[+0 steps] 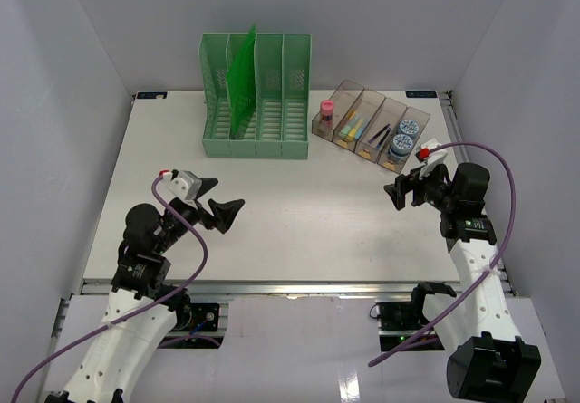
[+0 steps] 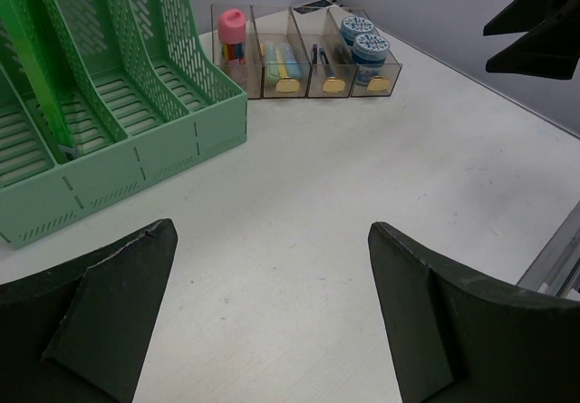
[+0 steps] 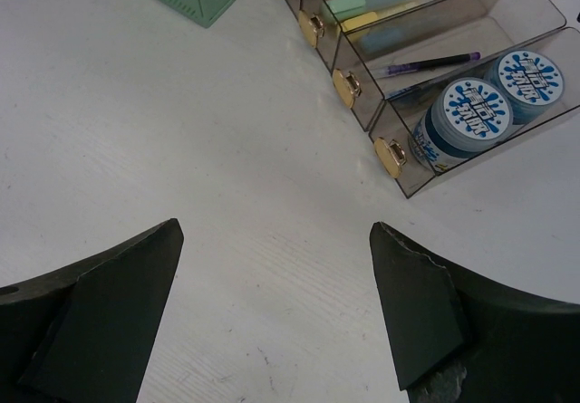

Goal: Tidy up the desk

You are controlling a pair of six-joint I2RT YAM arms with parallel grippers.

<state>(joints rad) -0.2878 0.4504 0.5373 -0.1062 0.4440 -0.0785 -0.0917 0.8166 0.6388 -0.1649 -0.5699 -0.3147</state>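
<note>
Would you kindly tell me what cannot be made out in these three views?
- Pink-capped bottle: label too small to read, left wrist view.
- Blue tubs: lid lettering blurred, right wrist view.
- Green file rack: left part cut off by the frame edge, left wrist view.

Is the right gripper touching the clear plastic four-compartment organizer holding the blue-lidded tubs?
Apart. The right wrist view shows bare white desk between the open right gripper and the front of the clear plastic organizer.
</note>
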